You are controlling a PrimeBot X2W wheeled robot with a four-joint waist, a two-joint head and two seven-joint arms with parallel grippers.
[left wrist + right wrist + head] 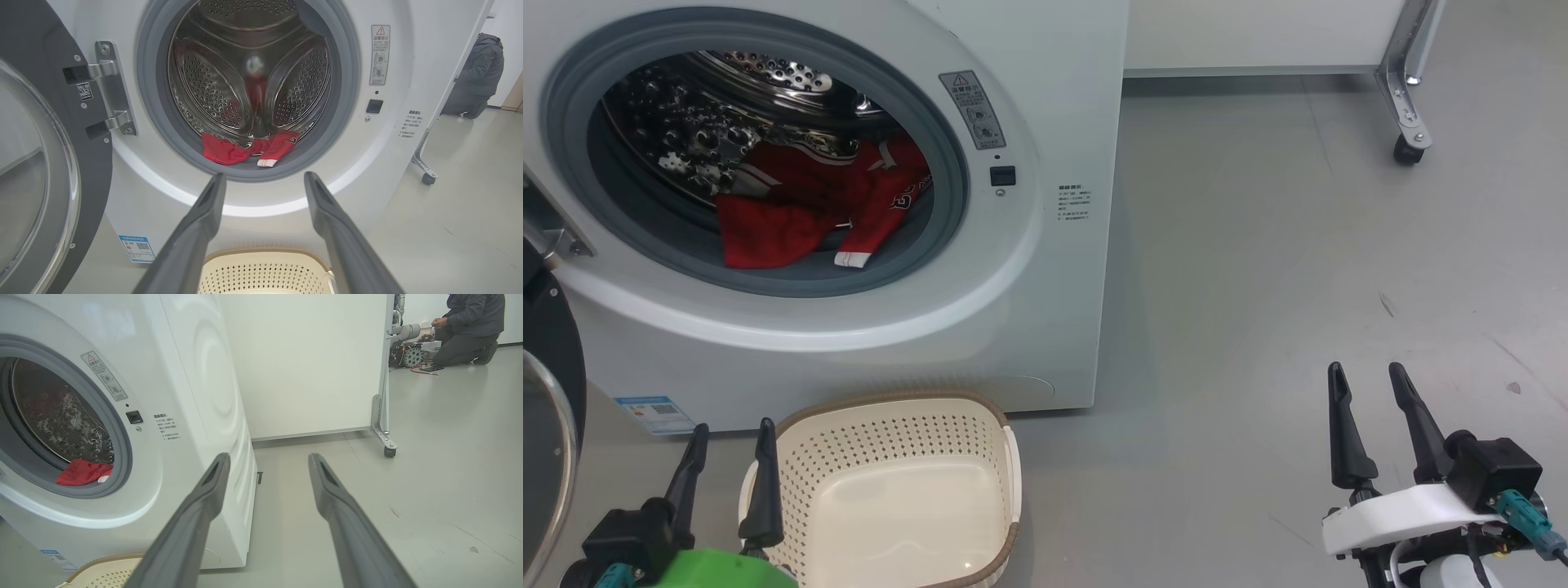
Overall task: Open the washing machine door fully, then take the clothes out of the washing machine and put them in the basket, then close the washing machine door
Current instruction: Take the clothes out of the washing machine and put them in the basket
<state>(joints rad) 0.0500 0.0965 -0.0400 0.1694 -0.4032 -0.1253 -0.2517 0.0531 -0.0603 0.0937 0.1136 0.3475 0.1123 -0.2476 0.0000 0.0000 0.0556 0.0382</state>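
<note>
1. Fingers (1343, 441) of the right gripper (1366, 374) and the left gripper (732, 431) are standing wide apart, gripping nothing.
2. With the washing machine door (36, 163) hanging swung out at the left, unloading is seemingly starting.
3. Red jerseys (800, 212) are lying at the front of the drum (686, 122) of the washing machine (1029, 327), one cuff draping onto the grey gasket (768, 279).
4. Next, the left gripper is likely needing to reach over the basket (890, 402), sitting just below the opening, and pinch the near fabric.
5. Cloth may be catching on the gasket lip; a person (470, 330) is crouching well beyond a wheeled panel (306, 355).

Washing machine door (560, 351) is running off the left edge, basket (890, 441) is getting clipped below, label print (1075, 204) is showing too small to read.
</note>
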